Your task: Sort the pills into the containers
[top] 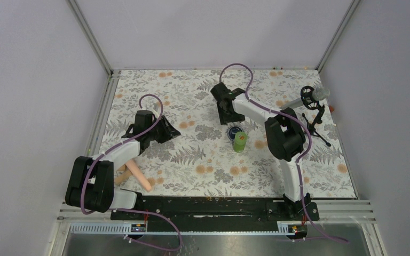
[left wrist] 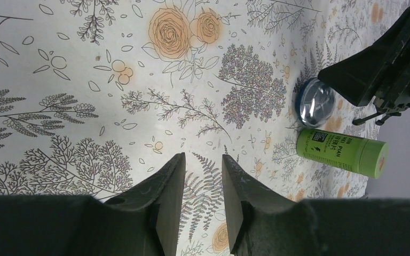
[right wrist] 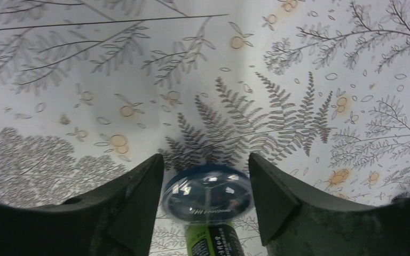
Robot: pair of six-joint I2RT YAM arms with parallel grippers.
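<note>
Straddling one blue jar (right wrist: 208, 197), right gripper (right wrist: 205, 157), contact unclear, one green bottle (top: 239, 142) beside, left gripper (left wrist: 203, 158) narrowly parted, empty

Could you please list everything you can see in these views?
tablecloth: one, white floral, covering the table.
blue jar: one, dark blue, mid-table.
green bottle: one, bright green, upright, beside the blue jar.
rods: two, peach-pink, near left of the tablecloth.
microphone: one, grey on black stand, far right.
left gripper: one, black, slightly open, empty, above bare tablecloth.
right gripper: one, black, jaws either side of the blue jar.
</note>
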